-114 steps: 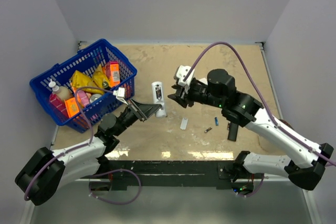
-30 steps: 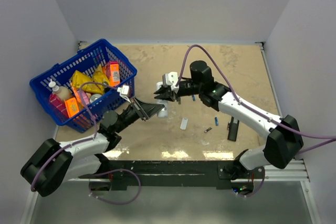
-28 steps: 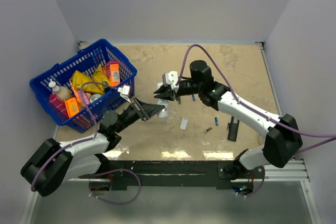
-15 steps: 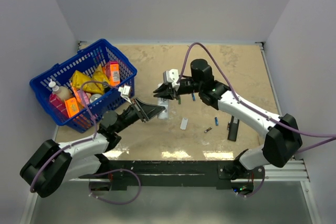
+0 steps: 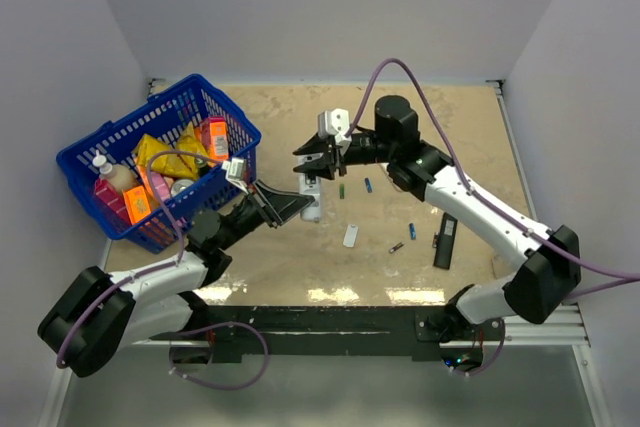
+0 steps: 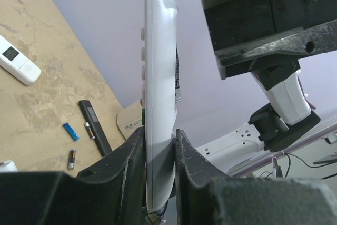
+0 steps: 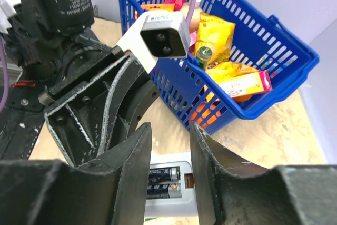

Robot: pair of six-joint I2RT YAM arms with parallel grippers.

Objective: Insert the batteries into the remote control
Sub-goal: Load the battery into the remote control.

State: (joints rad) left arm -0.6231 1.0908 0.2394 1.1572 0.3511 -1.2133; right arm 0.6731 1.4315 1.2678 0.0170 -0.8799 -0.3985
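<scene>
My left gripper (image 5: pixel 295 205) is shut on the slim white remote control (image 5: pixel 311 197) and holds it on edge above the table; the left wrist view shows the gripper (image 6: pixel 158 133) clamping the remote's (image 6: pixel 158 51) lower end. In the right wrist view the remote's (image 7: pixel 166 205) open compartment holds two dark batteries (image 7: pixel 164 174), side by side. My right gripper (image 5: pixel 312 165) is open and empty just above that compartment, also seen in the right wrist view (image 7: pixel 169 127). Loose batteries lie on the table: a green one (image 5: pixel 342 188), two blue ones (image 5: pixel 367 185) and a dark one (image 5: pixel 397 246).
A blue basket (image 5: pixel 120 127) of snack packs and bottles stands at the left, close behind my left arm. A small white cover piece (image 5: pixel 349 235) and a black remote (image 5: pixel 443 240) lie right of the held remote. The black remote (image 6: pixel 95 127) also shows in the left wrist view.
My right gripper has moved a little to the left, toward the remote, and the green battery now shows on the table. My left gripper still holds the remote in place.
</scene>
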